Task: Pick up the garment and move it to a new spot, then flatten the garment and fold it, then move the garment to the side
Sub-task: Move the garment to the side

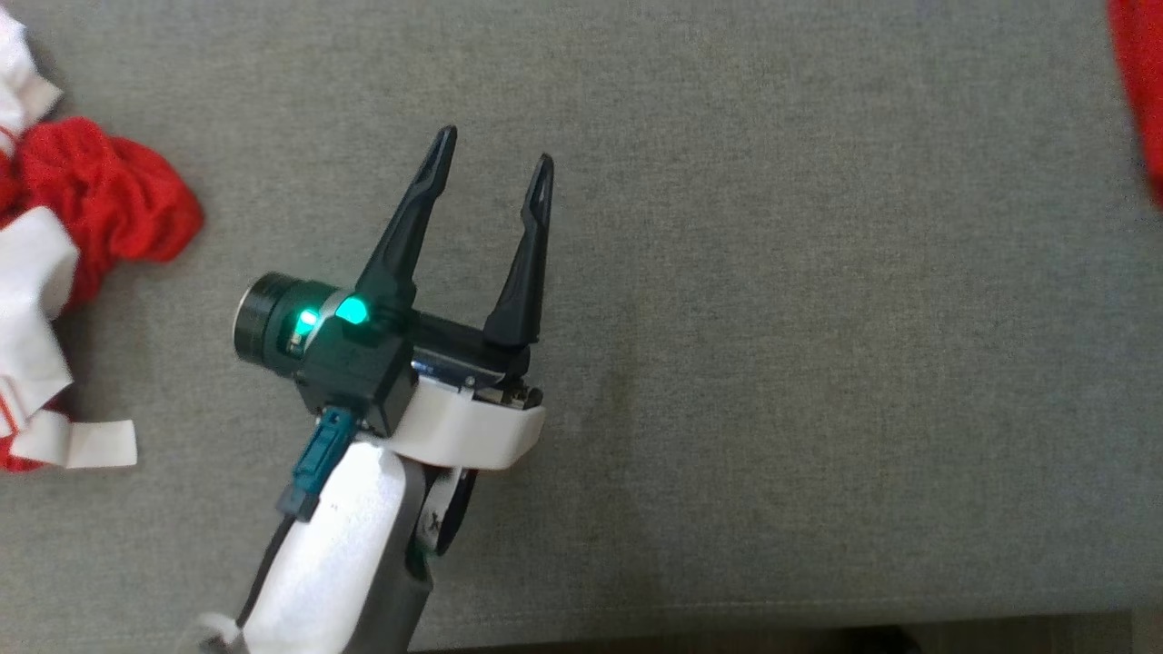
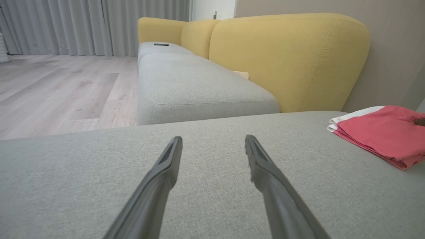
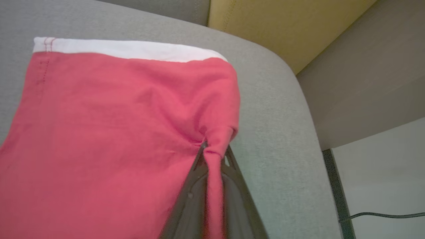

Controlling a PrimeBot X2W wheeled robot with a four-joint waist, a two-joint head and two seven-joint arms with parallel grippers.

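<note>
Right end effector (image 3: 215,150) clamped on limp, light garment (image 3: 99,132) at bunched edge near sofa (image 3: 272,116) corner; left end effector (image 1: 494,145) open.

Surface: grey woven-fabric sofa cushion (image 1: 727,363) | right corner: folded red cloth garment with white band (image 2: 378,132) | left edge: crumpled red-and-white clothes (image 1: 82,227)

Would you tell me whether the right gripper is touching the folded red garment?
Touching: the right wrist view shows the right gripper pinching the garment.
</note>
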